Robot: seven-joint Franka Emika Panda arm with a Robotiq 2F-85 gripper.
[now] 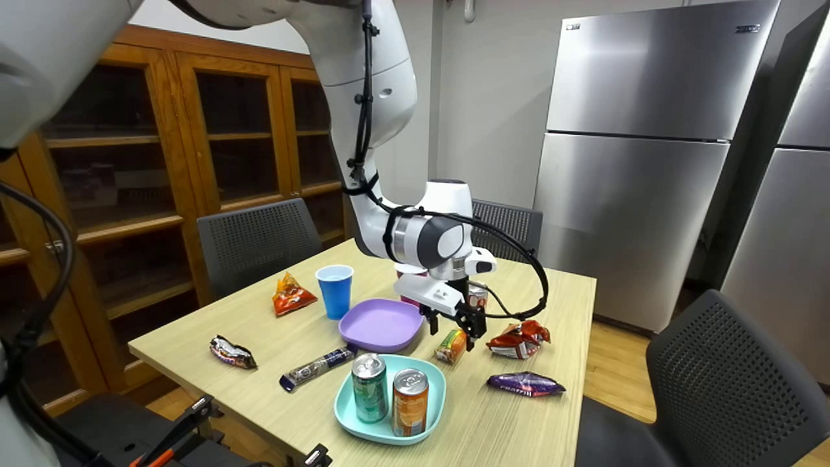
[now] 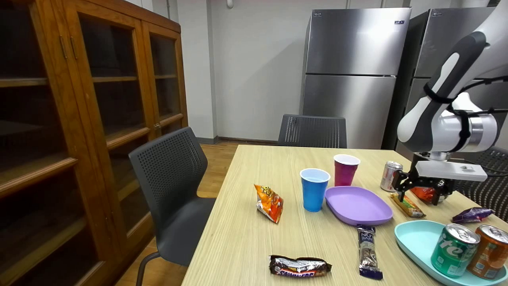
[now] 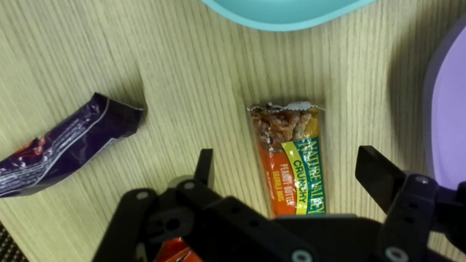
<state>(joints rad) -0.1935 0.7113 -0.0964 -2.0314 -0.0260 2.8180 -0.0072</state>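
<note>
Pointing down over the table, my gripper (image 3: 285, 153) stands open, its two black fingers apart on either side of a granola bar (image 3: 291, 171) in an orange, yellow and green wrapper. Nothing is gripped; table surface shows between the bar and each finger. The bar's lower end is hidden behind the gripper body in the wrist view. In both exterior views the gripper (image 1: 452, 337) is just above the bar (image 2: 408, 205). A purple plate (image 3: 451, 109) lies to one side, and a purple-wrapped bar (image 3: 72, 149) to the other. Part of a red wrapper (image 3: 178, 251) shows beneath the gripper.
A teal tray (image 1: 438, 402) holds a green can (image 1: 370, 392) and an orange can (image 1: 410, 405). Around the plate stand a blue cup (image 2: 314, 192), a maroon cup (image 2: 345, 171) and a silver can (image 2: 391, 176). An orange bag (image 2: 270, 203), a Snickers (image 2: 300, 266) and a nut bar (image 2: 368, 252) lie farther off.
</note>
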